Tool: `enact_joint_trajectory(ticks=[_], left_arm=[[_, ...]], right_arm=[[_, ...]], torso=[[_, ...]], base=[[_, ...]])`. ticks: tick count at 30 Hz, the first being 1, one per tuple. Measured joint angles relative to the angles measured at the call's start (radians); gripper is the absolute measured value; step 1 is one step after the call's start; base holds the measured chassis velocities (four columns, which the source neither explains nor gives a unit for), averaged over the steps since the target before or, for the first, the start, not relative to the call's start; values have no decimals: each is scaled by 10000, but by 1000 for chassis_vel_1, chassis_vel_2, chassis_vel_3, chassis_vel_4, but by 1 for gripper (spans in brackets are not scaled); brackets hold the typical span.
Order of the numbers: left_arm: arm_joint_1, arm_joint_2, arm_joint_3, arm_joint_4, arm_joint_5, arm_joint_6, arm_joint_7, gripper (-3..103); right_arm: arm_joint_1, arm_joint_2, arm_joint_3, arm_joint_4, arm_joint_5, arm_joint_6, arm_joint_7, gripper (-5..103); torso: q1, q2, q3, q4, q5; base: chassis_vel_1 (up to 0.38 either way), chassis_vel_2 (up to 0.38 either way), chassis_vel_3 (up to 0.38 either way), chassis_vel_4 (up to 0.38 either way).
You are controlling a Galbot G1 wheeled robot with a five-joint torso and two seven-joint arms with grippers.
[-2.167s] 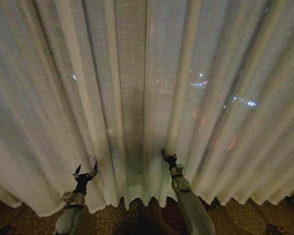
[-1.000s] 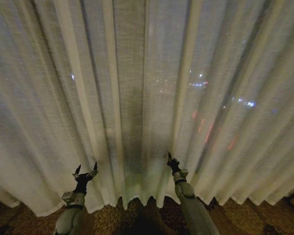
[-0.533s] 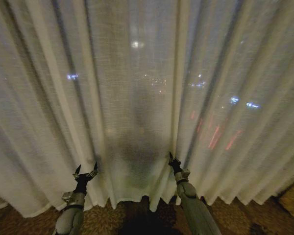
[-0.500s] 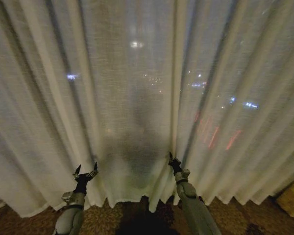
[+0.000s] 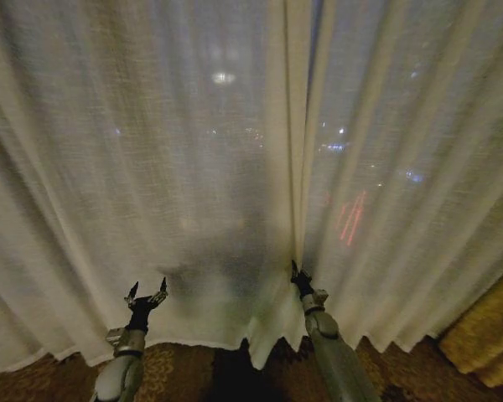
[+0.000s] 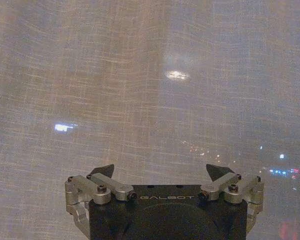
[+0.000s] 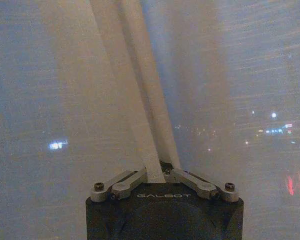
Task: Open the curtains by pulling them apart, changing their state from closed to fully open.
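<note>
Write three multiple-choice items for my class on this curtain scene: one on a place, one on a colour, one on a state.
1. Where is the right pincer?
A. at the fold where the curtains meet
B. on the carpet
C. beside the yellow drape

2. What colour is the drape in the lower right corner of the head view?
A. blue
B. golden-yellow
C. black

3. How is the left pincer?
A. shut on fabric
B. open, holding nothing
C. shut on a cord

Answers:
1. A, its tip sits on the central pleat.
2. B, the thick fabric there is golden.
3. B, the left wrist view shows its fingers spread with only curtain beyond them.
</note>
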Motion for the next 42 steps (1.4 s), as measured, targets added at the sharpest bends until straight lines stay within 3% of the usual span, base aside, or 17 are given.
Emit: enact_joint_trajectory(ticks=[42], left_arm=[[0,0,-1,0,0,0,0,100]], right_arm=[[-197,-359,194,224,732,-26,223,0]], torso=[[-2,0,0,0,-1]], base=[[-356,-354,356,358]])
